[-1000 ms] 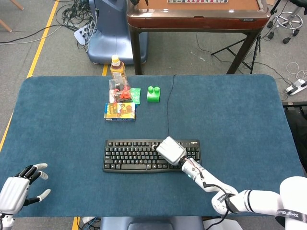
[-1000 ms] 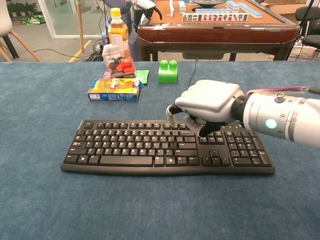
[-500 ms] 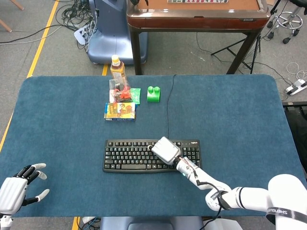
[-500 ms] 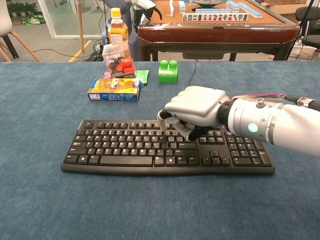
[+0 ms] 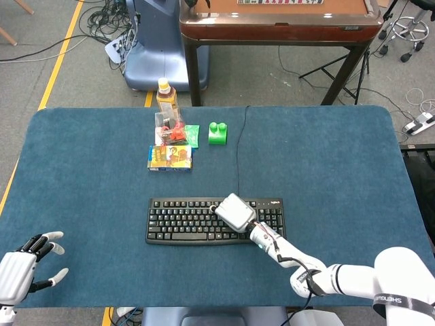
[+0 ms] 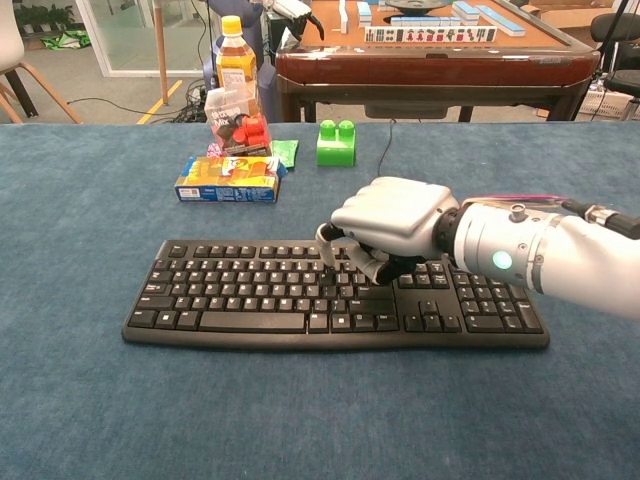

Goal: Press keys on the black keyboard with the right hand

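The black keyboard [image 5: 183, 221] [image 6: 250, 295] lies near the front middle of the blue table. My right hand [image 5: 234, 212] [image 6: 390, 222] is over its right-centre part, palm down, fingers curled downward. In the chest view its fingertips [image 6: 330, 254] touch keys in the upper rows. It holds nothing. My left hand [image 5: 20, 263] shows only in the head view, at the table's front left corner, fingers spread and empty, far from the keyboard.
At the back stand a green block [image 5: 217, 132] [image 6: 337, 142], a colourful box [image 5: 170, 157] [image 6: 228, 179], a snack bag [image 5: 170, 129] and a drink bottle [image 5: 166, 95] [image 6: 236, 58]. The keyboard cable [image 5: 238, 146] runs to the far edge. A wooden table [image 5: 279, 24] stands beyond.
My right hand has moved left along the keyboard and dropped slightly, fingertips now on the keys. The left hand has stayed in place at the front left corner.
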You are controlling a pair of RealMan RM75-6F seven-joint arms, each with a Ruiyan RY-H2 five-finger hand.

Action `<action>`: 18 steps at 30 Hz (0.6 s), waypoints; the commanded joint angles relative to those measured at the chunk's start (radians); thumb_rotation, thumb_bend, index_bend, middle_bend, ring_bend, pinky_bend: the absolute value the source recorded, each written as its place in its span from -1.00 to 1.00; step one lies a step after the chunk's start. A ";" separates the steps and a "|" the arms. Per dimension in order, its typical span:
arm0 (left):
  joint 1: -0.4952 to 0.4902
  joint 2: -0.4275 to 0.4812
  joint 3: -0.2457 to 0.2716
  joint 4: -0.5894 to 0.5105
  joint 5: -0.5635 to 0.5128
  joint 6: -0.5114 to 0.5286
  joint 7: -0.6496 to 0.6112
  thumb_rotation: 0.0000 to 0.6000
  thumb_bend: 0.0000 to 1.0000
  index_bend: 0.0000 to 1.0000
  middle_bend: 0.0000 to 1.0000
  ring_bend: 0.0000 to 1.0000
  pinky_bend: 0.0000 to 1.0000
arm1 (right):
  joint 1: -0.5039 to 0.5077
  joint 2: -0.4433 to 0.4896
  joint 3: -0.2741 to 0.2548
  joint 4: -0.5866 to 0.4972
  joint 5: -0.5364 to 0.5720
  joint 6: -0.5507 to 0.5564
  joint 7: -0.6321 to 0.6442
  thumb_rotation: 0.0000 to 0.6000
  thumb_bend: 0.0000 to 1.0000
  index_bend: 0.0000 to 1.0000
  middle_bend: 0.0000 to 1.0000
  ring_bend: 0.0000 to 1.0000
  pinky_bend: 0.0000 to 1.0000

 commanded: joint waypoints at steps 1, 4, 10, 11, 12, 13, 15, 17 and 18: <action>0.000 0.001 0.000 -0.001 0.000 0.001 -0.002 1.00 -0.71 -0.02 -0.41 -0.47 -0.01 | 0.001 -0.003 -0.003 0.006 -0.002 0.001 0.003 1.00 1.00 -0.27 1.00 1.00 1.00; 0.001 0.002 0.000 -0.001 0.000 0.002 -0.003 1.00 -0.71 -0.02 -0.41 -0.47 -0.01 | 0.002 -0.006 -0.005 0.012 -0.001 0.000 0.007 1.00 1.00 -0.26 1.00 1.00 1.00; 0.003 0.003 0.000 -0.001 -0.001 0.003 -0.004 1.00 -0.71 -0.02 -0.41 -0.47 -0.01 | 0.003 -0.007 -0.009 0.013 0.001 0.001 0.005 1.00 1.00 -0.25 1.00 1.00 1.00; 0.003 0.003 -0.001 -0.001 -0.001 0.002 -0.004 1.00 -0.71 -0.02 -0.41 -0.47 -0.01 | 0.004 -0.006 -0.009 0.011 0.001 0.003 0.005 1.00 1.00 -0.25 1.00 1.00 1.00; 0.003 0.003 -0.001 -0.001 -0.001 0.001 -0.003 1.00 -0.71 -0.02 -0.41 -0.47 -0.01 | 0.004 -0.005 -0.009 0.009 0.000 0.005 0.005 1.00 1.00 -0.25 1.00 1.00 1.00; 0.003 0.003 -0.001 -0.001 -0.002 0.001 -0.003 1.00 -0.71 -0.02 -0.41 -0.47 -0.01 | 0.004 -0.003 -0.009 0.007 -0.001 0.007 0.005 1.00 1.00 -0.25 1.00 1.00 1.00; 0.003 0.002 -0.001 0.001 -0.004 -0.001 -0.002 1.00 -0.71 -0.02 -0.41 -0.47 -0.01 | 0.002 0.004 -0.007 -0.003 -0.006 0.015 0.007 1.00 1.00 -0.25 1.00 1.00 1.00; 0.003 0.002 -0.002 0.002 -0.006 -0.003 -0.001 1.00 -0.71 -0.02 -0.41 -0.47 -0.01 | -0.001 0.014 -0.006 -0.017 -0.021 0.032 0.013 1.00 1.00 -0.25 1.00 1.00 1.00; 0.003 0.002 -0.002 0.002 -0.007 -0.003 -0.001 1.00 -0.71 -0.02 -0.41 -0.47 -0.01 | -0.004 0.021 -0.006 -0.023 -0.030 0.041 0.017 1.00 1.00 -0.25 1.00 0.99 1.00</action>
